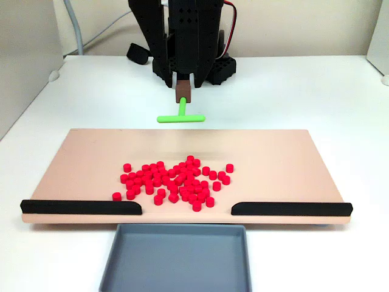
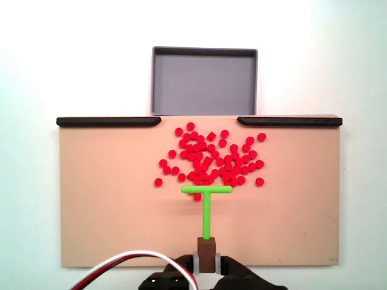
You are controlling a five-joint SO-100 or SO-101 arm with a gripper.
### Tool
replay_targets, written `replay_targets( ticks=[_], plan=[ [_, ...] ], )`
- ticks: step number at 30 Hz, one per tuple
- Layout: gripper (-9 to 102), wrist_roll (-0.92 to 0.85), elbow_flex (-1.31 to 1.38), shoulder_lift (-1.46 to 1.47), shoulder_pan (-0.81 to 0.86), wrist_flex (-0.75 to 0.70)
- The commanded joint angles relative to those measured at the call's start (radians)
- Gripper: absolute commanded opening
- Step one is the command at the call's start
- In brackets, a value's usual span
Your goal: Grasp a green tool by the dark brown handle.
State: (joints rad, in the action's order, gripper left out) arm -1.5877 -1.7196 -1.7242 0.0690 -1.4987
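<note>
In a fixed view the arm [image 1: 182, 36] runs off the top edge, and its body covers the upper part of the dark brown handle [image 1: 182, 93]. The grey tray [image 1: 176, 258] is cut by the bottom edge. In the other fixed view the arm [image 2: 242, 281] is cut by the bottom edge, as are the cables [image 2: 121, 269]. The jaws' tips show on both sides of the dark brown handle [image 2: 206, 254], gripping it between them.

White tabletop [image 1: 304, 91], pale wall [image 1: 292, 27] behind, possibly a grey cabinet side [image 1: 24, 55], even light

arm: black, lowered, reaching forward | fingers [image 2: 225, 263]: closed on dark brown handle [image 2: 206, 252]
</note>
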Motion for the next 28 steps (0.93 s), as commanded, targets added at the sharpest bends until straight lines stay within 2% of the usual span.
replay_targets(
  ticks=[1, 28],
  plan=[
    [0, 0.021, 0.005, -0.026, 0.011, -0.002],
    [0, 0.052, 0.005, -0.02, -0.012, 0.0]
  ],
)
